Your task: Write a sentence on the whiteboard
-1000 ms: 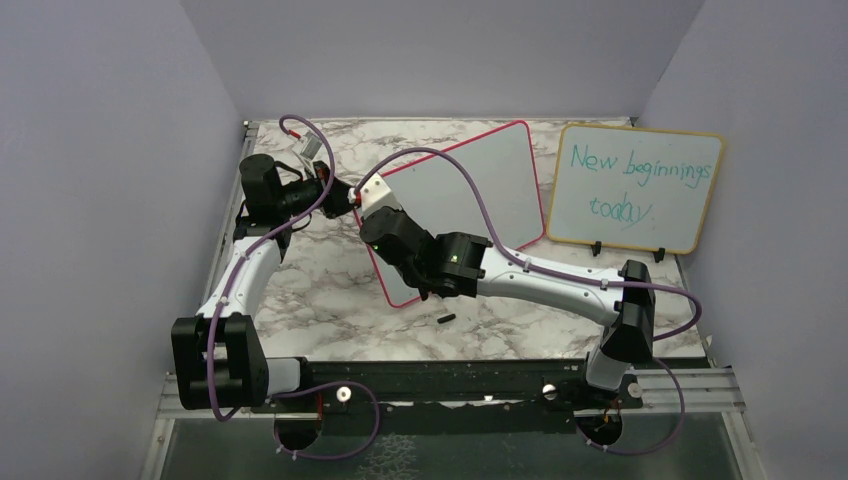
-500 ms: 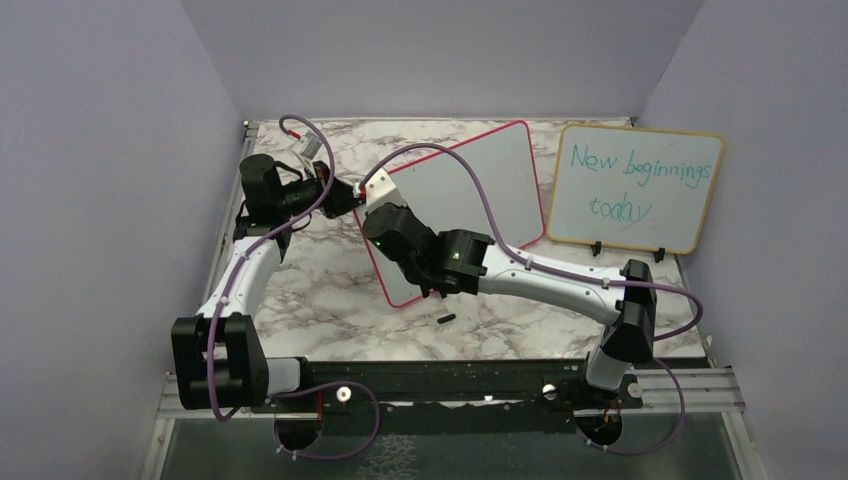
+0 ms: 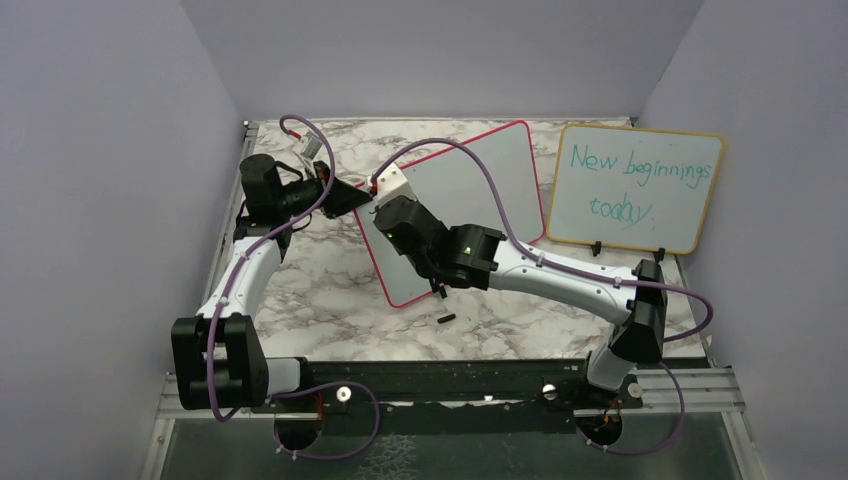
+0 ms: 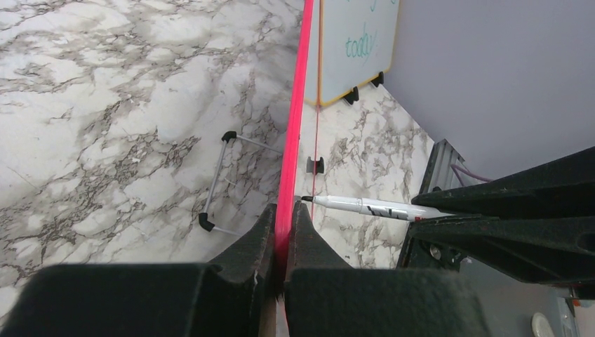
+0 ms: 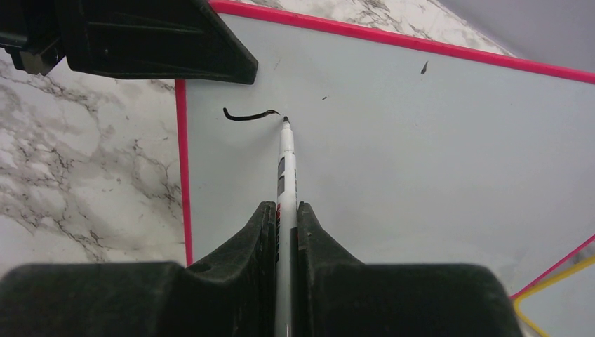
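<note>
I see the whiteboard (image 3: 455,195) standing on the marble table (image 3: 320,290), its red edge pinched in my left gripper (image 4: 283,232). The yellow-framed board (image 3: 635,190) stands beyond that gripper. My right gripper (image 5: 286,210) clamps the marker (image 5: 286,151), whose tip is ahead of it, just beside the sentence's lone black stroke (image 5: 247,114). A small black piece (image 3: 446,319) lies on the table behind its wrist.

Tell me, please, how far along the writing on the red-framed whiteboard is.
Done: the left end effector clamps the whiteboard by its edge, and one black stroke is drawn. In hand: the right end effector grips the marker, tip by that stroke's end. Left: nearly all the writing.
</note>
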`<action>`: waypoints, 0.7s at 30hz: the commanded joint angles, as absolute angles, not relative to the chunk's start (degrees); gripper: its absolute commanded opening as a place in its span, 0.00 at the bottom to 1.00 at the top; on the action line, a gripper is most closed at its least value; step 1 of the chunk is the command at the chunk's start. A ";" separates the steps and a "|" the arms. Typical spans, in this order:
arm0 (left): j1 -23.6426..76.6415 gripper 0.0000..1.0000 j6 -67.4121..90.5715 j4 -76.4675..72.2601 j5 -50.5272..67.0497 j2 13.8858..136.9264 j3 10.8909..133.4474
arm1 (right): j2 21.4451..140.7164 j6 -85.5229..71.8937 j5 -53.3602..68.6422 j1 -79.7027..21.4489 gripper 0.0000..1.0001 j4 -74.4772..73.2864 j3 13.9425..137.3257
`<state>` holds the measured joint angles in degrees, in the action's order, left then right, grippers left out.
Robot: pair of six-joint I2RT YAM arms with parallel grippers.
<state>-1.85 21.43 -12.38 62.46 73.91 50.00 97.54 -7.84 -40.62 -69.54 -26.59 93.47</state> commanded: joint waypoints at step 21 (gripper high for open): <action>-1.23 0.00 16.96 -9.14 58.62 74.20 48.78 | 95.41 -5.21 -37.07 -70.75 0.00 -23.62 92.96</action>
